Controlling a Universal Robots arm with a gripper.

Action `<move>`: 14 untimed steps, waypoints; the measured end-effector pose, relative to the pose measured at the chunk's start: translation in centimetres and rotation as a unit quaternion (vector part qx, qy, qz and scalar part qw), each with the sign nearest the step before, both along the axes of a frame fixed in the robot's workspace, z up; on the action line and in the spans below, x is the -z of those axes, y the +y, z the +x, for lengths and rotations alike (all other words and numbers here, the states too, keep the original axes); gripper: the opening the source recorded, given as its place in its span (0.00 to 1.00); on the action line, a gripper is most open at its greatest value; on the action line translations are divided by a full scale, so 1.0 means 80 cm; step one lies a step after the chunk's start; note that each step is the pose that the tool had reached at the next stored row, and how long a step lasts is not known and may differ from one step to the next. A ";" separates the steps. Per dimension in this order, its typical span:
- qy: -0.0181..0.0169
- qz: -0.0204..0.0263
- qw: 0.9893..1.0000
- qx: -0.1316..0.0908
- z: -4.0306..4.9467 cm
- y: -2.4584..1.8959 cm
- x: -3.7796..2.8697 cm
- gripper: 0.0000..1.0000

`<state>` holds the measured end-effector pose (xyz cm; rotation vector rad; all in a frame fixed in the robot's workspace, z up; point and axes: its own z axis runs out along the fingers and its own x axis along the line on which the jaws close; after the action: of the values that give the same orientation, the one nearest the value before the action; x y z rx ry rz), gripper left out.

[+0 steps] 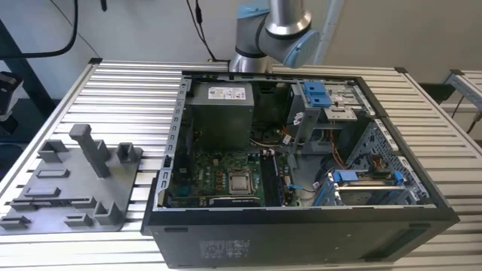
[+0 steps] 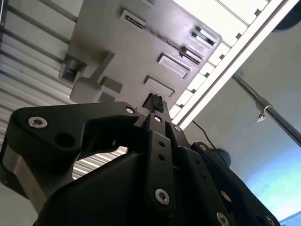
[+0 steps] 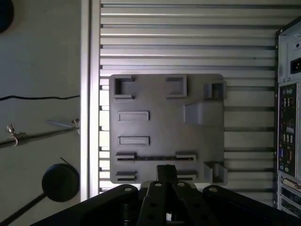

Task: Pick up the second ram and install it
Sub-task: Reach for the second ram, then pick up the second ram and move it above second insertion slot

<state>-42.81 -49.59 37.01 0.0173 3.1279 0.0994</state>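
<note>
An opened computer case (image 1: 301,228) is seen lying on the slatted bench (image 1: 135,79), with the grey tray (image 1: 47,182) placed beside it on the exterior view's left, close to but apart from the case wall. An upright post (image 1: 90,148) is carried by the tray. The arm (image 1: 275,31) is seen behind the far side of the case. In both wrist views the gripper (image 3: 165,170) is shown held well above the tray and apart from it. Its fingertips (image 2: 153,101) are drawn together, and nothing is seen held between them. Inside the case, the CPU socket (image 1: 241,182) is seen on the mainboard. Just beside it, on the exterior view's right, a dark narrow strip is seated lengthwise in the memory slots. The second ram is taken to be the thin strip still lying in the tray's holders; the one in the case cannot be told apart with certainty from the slots around it.
</note>
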 end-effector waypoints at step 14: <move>0.000 0.000 1.000 0.000 0.000 -0.0047 0.0010 0.11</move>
<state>-42.84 -49.96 36.93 0.0171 3.1285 0.0994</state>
